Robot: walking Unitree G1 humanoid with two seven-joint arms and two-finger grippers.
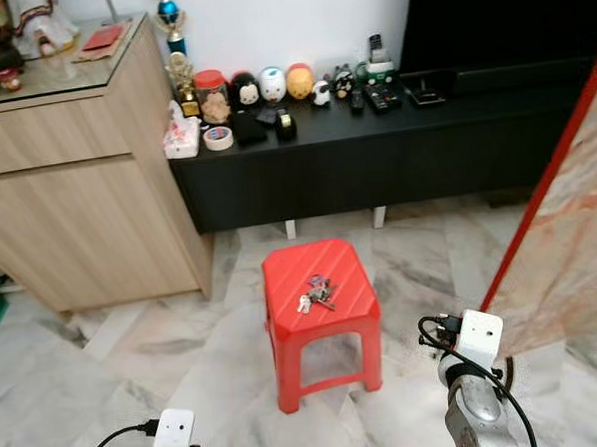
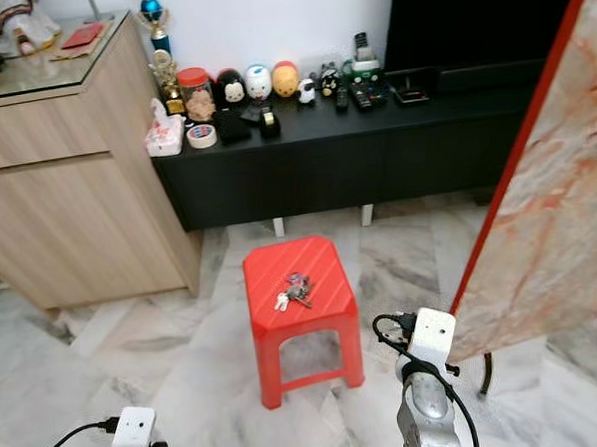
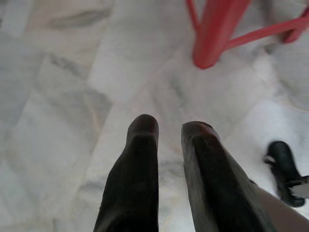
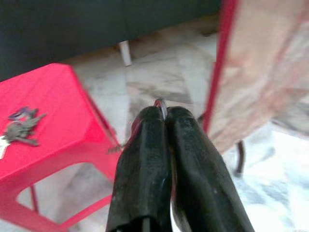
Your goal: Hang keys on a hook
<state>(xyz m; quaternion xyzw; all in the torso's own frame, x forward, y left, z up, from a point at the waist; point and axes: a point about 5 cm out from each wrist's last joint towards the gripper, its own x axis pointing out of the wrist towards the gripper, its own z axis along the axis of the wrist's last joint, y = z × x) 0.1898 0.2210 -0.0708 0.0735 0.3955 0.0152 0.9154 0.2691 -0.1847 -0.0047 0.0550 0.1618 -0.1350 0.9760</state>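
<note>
A bunch of keys point(image 1: 315, 293) lies on top of a red plastic stool point(image 1: 328, 317) standing on the marble floor in front of me. My right gripper point(image 4: 161, 111) hangs to the right of the stool at about seat height, fingers shut, with the keys point(image 4: 19, 128) off to its side. A small grey curved bit shows at its fingertips; I cannot tell what it is. My left gripper point(image 3: 169, 128) hangs low over the floor near a stool leg point(image 3: 217, 34), its fingers slightly open and holding nothing.
A black low console point(image 1: 375, 149) with figurines, tape and remotes runs along the back wall. A wooden cabinet point(image 1: 76, 185) stands at the left. A marble-patterned panel with an orange edge point(image 1: 570, 239) leans close on the right, on a thin black stand point(image 4: 240, 157).
</note>
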